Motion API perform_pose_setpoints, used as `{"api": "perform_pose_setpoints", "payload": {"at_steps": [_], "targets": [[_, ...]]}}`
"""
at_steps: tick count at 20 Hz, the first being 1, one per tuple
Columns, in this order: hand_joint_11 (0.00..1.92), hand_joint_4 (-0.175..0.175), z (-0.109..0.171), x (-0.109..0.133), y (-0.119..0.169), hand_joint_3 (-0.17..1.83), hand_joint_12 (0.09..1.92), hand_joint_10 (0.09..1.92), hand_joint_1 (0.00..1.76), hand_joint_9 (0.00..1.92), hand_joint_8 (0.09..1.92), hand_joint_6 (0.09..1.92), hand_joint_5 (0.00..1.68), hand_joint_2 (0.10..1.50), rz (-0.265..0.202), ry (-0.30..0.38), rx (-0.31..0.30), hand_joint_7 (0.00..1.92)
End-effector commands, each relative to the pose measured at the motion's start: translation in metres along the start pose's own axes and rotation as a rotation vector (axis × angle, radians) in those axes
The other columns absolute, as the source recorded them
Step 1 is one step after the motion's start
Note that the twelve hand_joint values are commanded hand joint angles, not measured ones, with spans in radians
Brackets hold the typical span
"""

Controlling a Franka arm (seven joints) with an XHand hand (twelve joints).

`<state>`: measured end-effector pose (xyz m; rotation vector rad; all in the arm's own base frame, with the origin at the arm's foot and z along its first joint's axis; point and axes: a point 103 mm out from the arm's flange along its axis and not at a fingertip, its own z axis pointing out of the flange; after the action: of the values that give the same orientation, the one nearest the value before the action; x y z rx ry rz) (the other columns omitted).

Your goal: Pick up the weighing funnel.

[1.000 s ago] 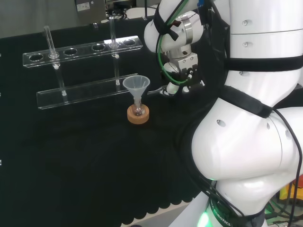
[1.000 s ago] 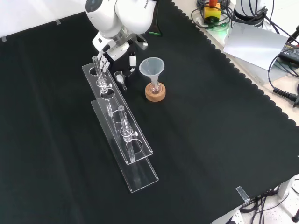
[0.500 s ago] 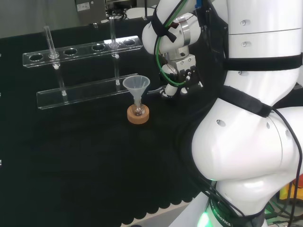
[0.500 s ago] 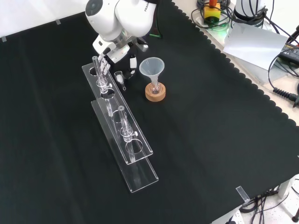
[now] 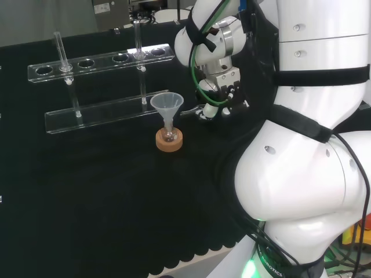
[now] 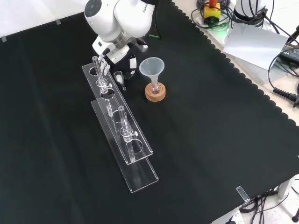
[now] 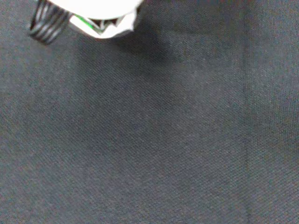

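The weighing funnel (image 6: 120,77), a small clear scoop with a short stem, lies on the black cloth between the near end of the clear rack (image 6: 122,127) and the big funnel (image 6: 152,68). The black and white hand (image 6: 117,52) hovers just above it. Its fingers (image 6: 104,66) point down on the rack side and its thumb (image 6: 133,61) on the other side, with nothing held between them. In the head view the hand (image 5: 215,107) hangs to the right of the big funnel (image 5: 167,104), low over the cloth. The wrist view has bare cloth under a blurred white part of the hand (image 7: 100,11).
The big funnel stands mouth up in a small flask on a cork ring (image 6: 155,94). The two-tier clear rack (image 5: 104,61) has two upright support rods (image 5: 58,49), one close beside the fingers in the front view. The cloth's scalloped edge (image 6: 243,70) runs at the right.
The hand has come down a little. The weighing funnel lies where it was.
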<state>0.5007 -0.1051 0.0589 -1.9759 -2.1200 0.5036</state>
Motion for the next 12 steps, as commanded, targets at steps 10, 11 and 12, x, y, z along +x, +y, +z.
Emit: {"api": "perform_pose_setpoints", "payload": {"at_steps": [10,11,12], "targets": [[0.48,-0.064,0.0011,-0.0012,0.0024,0.78,1.30,0.56,0.95,0.77,0.73,0.80,0.64,0.60,-0.030,-0.001,0.006,0.48],[0.48,-0.064,0.0013,-0.0009,0.0027,0.78,1.30,0.56,0.95,0.77,0.73,0.81,0.64,0.61,-0.033,0.000,0.008,0.48],[0.48,-0.064,0.0017,-0.0007,0.0030,0.78,1.30,0.56,0.95,0.77,0.73,0.81,0.64,0.61,-0.034,-0.001,0.011,0.48]]}}
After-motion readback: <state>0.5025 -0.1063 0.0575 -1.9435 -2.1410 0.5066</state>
